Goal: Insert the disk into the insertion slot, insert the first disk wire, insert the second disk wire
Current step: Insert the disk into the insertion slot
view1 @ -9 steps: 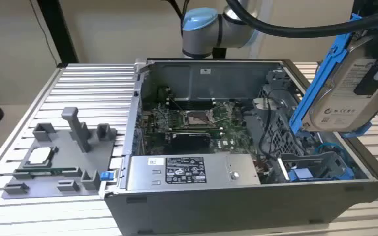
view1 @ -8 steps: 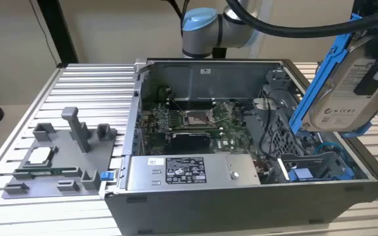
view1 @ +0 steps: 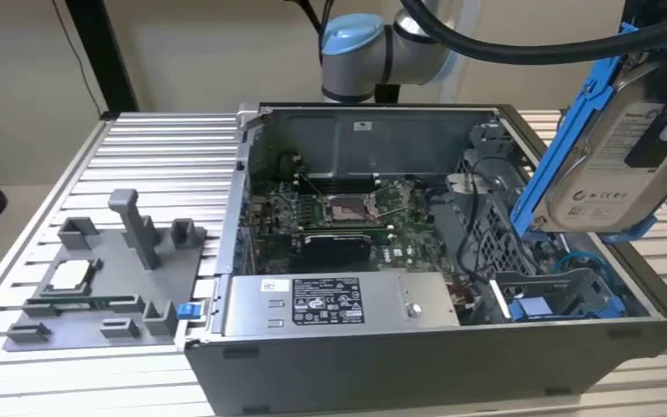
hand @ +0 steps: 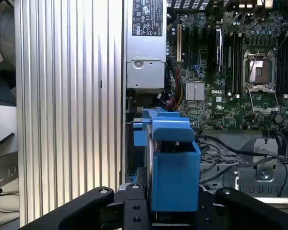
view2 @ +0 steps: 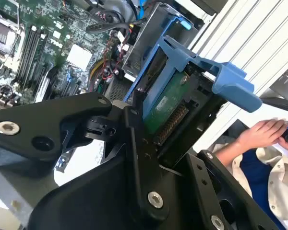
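The disk (view1: 606, 165), a silver-grey drive with a white label in a bright blue frame, hangs tilted above the case's corner at the exterior view's right. My gripper (view1: 665, 130) is shut on it. In both wrist views the black fingers (hand: 134, 211) clamp the drive's sides, with the disk (hand: 175, 177) (view2: 170, 108) between them. The insertion slot (view1: 548, 300), a grey bay with blue plastic parts, lies below the disk inside the case near its front corner. It also shows past the drive in the second wrist view as the slot (view2: 156, 33). Black wires (view1: 472, 234) lie beside the slot.
The open computer case (view1: 426, 365) sits on a ribbed metal table (view1: 148, 165). Inside are the motherboard (view1: 346, 217) and a grey power supply box (view1: 327, 304). A grey fixture tray (view1: 96, 287) lies at the exterior view's left. A person's hands (view2: 261, 134) are beyond the table edge.
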`<state>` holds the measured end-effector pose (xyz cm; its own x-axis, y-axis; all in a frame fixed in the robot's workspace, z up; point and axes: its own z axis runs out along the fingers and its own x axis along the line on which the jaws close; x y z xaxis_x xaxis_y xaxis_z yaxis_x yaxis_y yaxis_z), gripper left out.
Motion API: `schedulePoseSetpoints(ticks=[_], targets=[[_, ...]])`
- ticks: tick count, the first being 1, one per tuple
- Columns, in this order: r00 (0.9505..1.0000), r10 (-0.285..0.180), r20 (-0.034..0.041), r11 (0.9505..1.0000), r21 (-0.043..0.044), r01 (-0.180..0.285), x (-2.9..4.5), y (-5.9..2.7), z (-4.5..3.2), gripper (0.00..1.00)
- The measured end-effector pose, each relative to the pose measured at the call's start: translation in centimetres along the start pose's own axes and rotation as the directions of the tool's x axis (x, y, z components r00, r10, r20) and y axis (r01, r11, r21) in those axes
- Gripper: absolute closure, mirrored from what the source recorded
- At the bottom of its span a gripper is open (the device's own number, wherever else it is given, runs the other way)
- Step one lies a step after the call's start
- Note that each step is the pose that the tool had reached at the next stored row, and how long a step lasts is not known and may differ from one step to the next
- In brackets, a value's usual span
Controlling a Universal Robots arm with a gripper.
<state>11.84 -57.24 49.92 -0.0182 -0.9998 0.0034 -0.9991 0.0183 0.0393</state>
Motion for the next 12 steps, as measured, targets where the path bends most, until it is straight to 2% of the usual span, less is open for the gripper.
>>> schedulePoseSetpoints(ticks=[12], targets=[[1.0000,0.000,0.0008,1.0000,0.0006,0.000,0.07,-0.20,0.23,1.00]])
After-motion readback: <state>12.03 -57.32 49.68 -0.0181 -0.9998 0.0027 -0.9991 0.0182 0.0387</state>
